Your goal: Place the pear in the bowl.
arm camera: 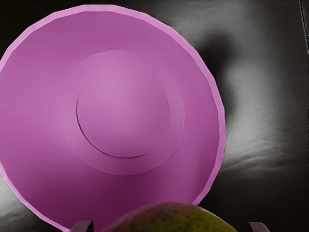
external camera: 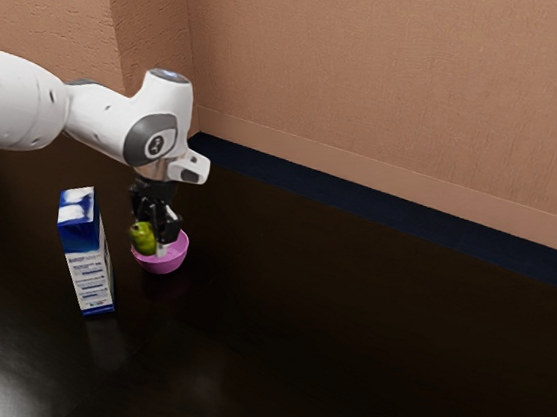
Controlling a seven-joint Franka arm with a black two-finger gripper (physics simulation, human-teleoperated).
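pink bowl [external camera: 161, 265] is sitting upright on the dark, glossy table [external camera: 292, 356]. gripper [external camera: 154, 239] is pointing down and clasping the pear [external camera: 142, 237], one finger on each side. pear, green with brown specks, is hanging at the bowl's rim, toward the exterior view's left; it is overlapping part of that rim in both views. whether pear and bowl are touching, cannot tell. wrist view: bowl's mouth is facing the hand, and its round base is showing inside. arm [external camera: 97, 125] is reaching in from the exterior view's left. blue-and-white carton [external camera: 88, 257] is standing near the bowl, apart from it, on the exterior view's left. tan wall [external camera: 394, 81] is rising behind the table.
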